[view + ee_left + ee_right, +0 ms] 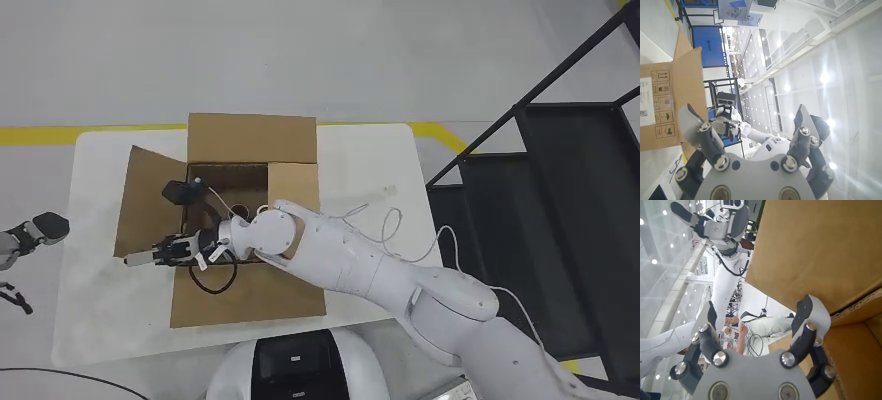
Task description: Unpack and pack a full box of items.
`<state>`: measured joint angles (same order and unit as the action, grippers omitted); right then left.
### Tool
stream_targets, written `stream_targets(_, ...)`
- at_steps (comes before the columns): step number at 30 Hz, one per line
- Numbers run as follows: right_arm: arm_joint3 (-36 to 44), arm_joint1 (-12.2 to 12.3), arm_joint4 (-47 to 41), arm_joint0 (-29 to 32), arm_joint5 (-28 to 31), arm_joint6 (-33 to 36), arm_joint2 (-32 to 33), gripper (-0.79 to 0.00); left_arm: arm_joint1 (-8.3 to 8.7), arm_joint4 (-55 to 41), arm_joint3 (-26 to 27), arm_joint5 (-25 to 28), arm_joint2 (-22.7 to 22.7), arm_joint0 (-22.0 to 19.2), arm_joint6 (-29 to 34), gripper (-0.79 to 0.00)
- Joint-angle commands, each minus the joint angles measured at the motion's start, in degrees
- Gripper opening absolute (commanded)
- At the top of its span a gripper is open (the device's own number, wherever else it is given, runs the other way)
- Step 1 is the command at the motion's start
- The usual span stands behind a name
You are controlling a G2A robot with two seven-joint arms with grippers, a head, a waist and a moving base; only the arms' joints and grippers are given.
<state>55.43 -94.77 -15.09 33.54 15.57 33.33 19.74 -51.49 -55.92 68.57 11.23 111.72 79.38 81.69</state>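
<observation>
On the white table sits one cardboard box, three flaps folded out, the right one lying in over the opening; I cannot make out its contents. Right gripper hangs at the box's left flap, two fingers spread, holding nothing. Left gripper sits beyond the table's left edge, well apart from the box, two fingers spread, empty.

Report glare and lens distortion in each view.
Top view: even light, no glare on the box. Left wrist view: ceiling lights flare into streaks; fisheye curves straight lines. Right wrist view: milder flare, box evenly lit.
</observation>
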Motion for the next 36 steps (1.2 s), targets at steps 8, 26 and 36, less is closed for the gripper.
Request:
stream_targets(8,-0.5,-0.9,4.1,-0.6,-1.9,0.6,2.1,0.0,-0.35,0.8,-2.1,-0.9,-3.9,-4.3,-1.0,0.0)
stream_targets(26,33.7,12.6,15.0,21.5,-10.5,13.9,25.2,0.0,-1.51,-4.9,4.6,2.7,-6.5,-5.7,0.5,0.0)
stream_targets(36,48.5,17.8,17.0,37.2,-10.2,18.1,41.4,0.0,-1.68,5.2,11.7,4.0,-9.6,-3.5,-1.8,0.0)
